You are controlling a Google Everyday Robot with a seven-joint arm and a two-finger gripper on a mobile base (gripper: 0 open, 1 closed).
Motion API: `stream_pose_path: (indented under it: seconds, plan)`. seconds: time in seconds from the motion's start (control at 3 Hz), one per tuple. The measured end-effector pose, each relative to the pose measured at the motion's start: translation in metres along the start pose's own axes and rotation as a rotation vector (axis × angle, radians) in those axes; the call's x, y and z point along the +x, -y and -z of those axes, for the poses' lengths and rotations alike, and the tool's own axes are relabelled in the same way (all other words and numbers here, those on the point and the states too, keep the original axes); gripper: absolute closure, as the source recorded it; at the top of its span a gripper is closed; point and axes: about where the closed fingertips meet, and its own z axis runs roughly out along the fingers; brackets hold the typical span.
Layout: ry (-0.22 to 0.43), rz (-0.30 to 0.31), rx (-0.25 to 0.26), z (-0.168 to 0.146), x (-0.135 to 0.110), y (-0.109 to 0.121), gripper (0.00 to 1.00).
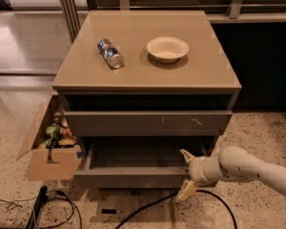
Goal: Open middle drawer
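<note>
Middle drawer stood pulled out from the cabinet, grey interior exposed, below the closed drawer front with white scratches. Tool sat at the right end of the middle drawer's front panel, spread wide: one finger above the panel's top edge, the other below its lower edge. Contact with the panel could not be told. White arm entered from lower right. On the tabletop: can on its side, pale bowl upright, apart. Open cardboard box of clutter against the cabinet's left side. Cables on the floor.
</note>
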Motion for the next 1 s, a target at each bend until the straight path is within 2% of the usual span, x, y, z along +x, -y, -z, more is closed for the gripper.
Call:
stream_pose_path:
  seconds: [0.33,0.67,1.0]
  plan:
    - [0.081,0.008,-0.043,-0.0184,0.0218,-0.0372,0.09]
    - [0.084,0.006,-0.047,-0.021,0.0229,-0.0392,0.0]
    - [0.084,0.006,-0.047,-0.021,0.0228,-0.0392,0.02]
